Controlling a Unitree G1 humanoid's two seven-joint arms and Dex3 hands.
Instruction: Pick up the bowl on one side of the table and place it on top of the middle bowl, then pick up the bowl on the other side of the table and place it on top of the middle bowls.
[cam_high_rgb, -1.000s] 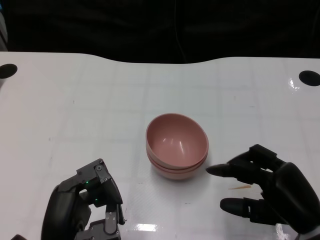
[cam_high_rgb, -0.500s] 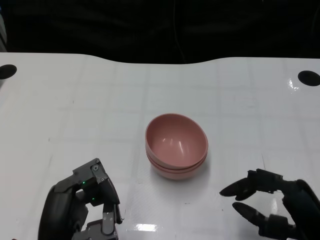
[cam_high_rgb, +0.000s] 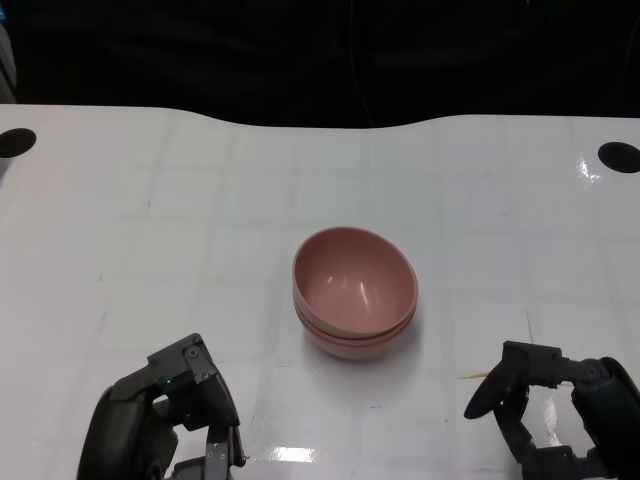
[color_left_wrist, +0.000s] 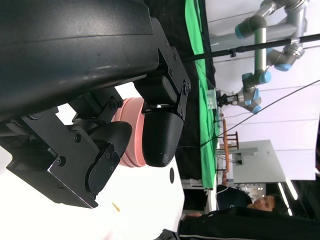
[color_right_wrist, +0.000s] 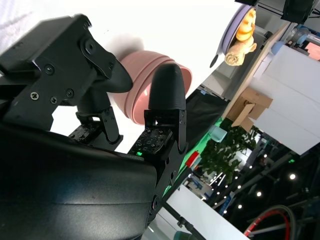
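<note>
On my feed, my left hand (cam_high_rgb: 165, 420) is matte black with a dark grey rounded shell, built from blocky angular finger segments, and a small green light glows between them. My right hand (cam_high_rgb: 560, 420) is black as well, with smooth rounded fingertips (cam_high_rgb: 481, 400) and a glossy domed shell. Up close from the left wrist, I see small round screw heads set into flat black plates (color_left_wrist: 60, 162). From the right wrist, I see more screws and a green light near the fingers.
</note>
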